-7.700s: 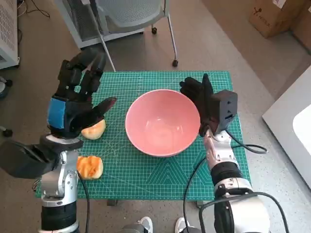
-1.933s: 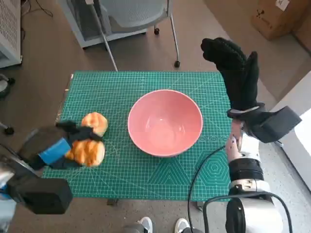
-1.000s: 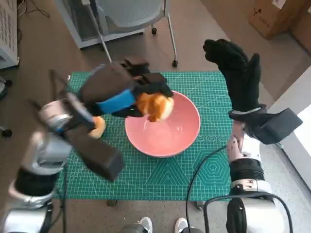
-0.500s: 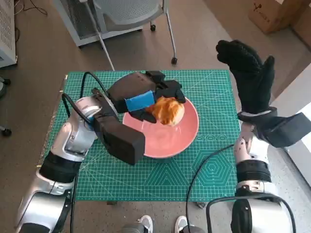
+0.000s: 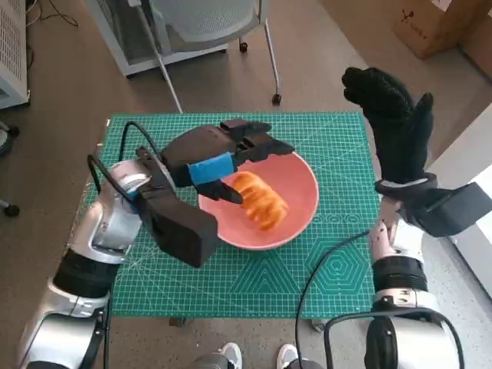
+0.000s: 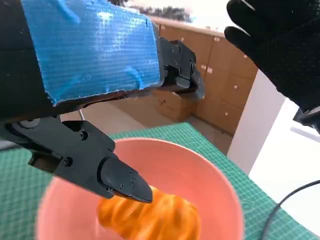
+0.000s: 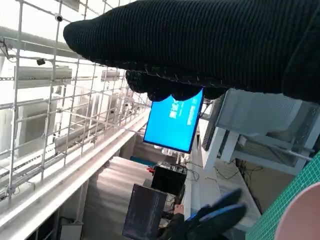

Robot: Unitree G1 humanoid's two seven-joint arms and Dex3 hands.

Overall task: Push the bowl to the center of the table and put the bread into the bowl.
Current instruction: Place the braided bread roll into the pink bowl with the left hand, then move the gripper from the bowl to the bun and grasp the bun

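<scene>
The bread (image 5: 260, 200) now lies inside the bowl (image 5: 304, 173), just below the left hand's (image 5: 219, 157) fingers (image 5: 265, 147); half a second ago those fingers were wrapped around it above the rim. They are spread apart now and hold nothing, so the drop looks done. A second bread piece that lay on the green mat (image 5: 338, 269) earlier is hidden behind the left forearm, so whether it remains I cannot tell. The bowl sits about mid-table, with open mat on every side of it. Beyond the fingers, the bowl's far rim leaves free room toward the table's far edge. The right hand (image 5: 392, 123) is raised well clear past the right edge, fingers extended, empty.
</scene>
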